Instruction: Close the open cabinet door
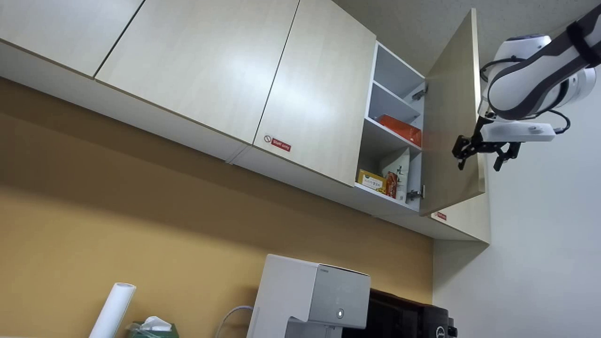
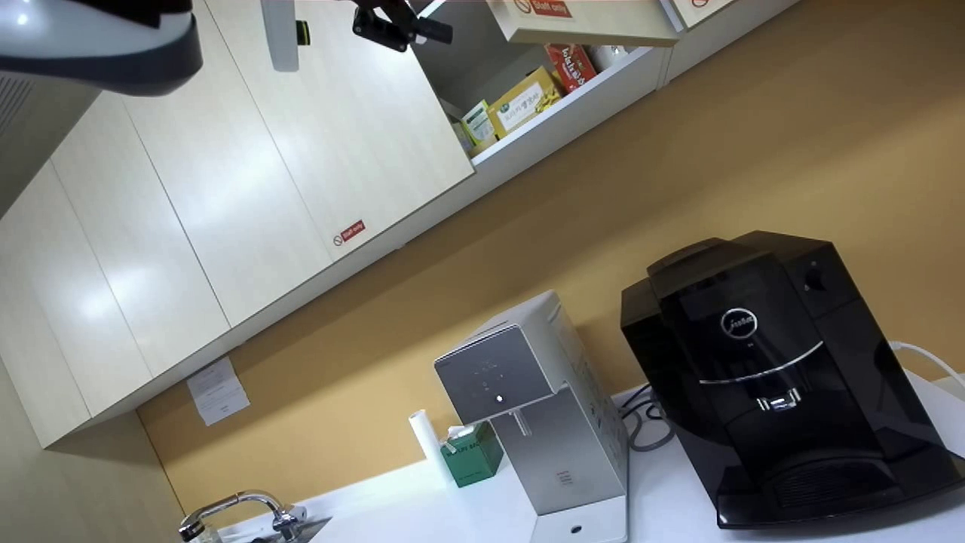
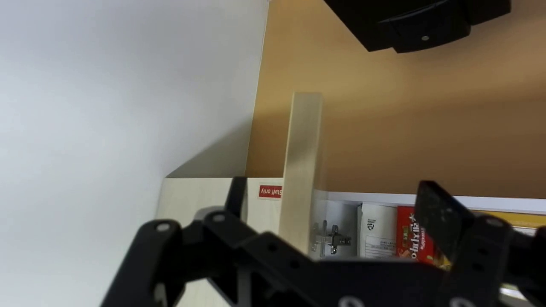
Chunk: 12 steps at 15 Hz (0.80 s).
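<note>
"My pincer (image 1: 480, 165) gapes wide, gripping nothing."
"And the door (image 1: 447, 108)?"
"Open, near my pincer, touching or not I can't tell; in the wrist view its edge shows between my fingertips (image 3: 439, 209), a red box (image 3: 410, 236) beyond them."

Arm (image 1: 516, 96) bent; tool (image 1: 479, 166) aloft, jaws wide apart.

The shelves (image 1: 396, 97) lie open beside the jutting cabinet door (image 1: 451, 126).
</note>
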Each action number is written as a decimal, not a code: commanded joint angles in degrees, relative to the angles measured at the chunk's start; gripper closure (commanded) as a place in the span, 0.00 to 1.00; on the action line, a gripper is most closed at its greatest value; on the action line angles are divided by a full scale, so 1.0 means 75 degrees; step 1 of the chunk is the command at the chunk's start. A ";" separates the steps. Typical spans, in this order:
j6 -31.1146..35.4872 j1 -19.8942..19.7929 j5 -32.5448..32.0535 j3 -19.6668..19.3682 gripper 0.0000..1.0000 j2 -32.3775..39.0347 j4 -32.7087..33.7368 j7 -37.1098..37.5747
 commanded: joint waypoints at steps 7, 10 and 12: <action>0.1253 0.0049 0.0598 -0.0580 0.00 0.0028 -0.0454 -0.0905; 0.1847 0.0100 0.0721 -0.0714 0.00 0.0050 -0.0639 -0.1411; 0.2248 0.0033 0.0844 -0.0701 0.00 0.0092 -0.0741 -0.1590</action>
